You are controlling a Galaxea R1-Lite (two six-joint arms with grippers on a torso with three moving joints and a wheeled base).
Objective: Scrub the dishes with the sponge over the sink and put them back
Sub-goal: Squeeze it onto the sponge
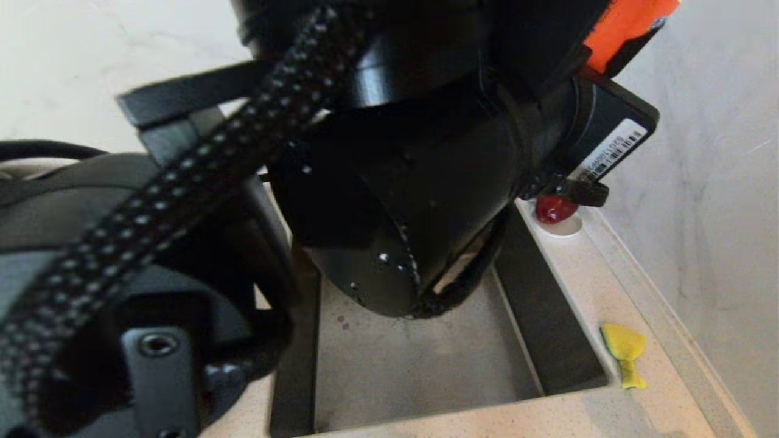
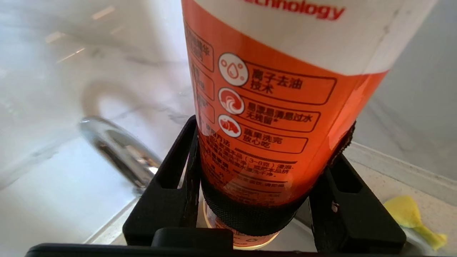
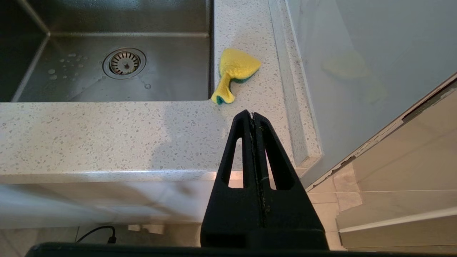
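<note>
Left hand [image 2: 264,200] clamps orange bottle [image 2: 271,117] | right hand [image 3: 252,115] closed | sponge [image 3: 234,73] on speckled counter [image 3: 107,132]

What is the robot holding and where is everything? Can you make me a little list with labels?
left gripper: shut on an orange dish soap bottle, held near the chrome tap
right gripper: shut, holding nothing, parked in front of the counter edge
sponge: yellow with a green side, lying on the speckled counter just right of the sink
sink: steel, a few water drops, round strainer drain
dishes: not in view
red fruit: on a white saucer behind the sink
</note>
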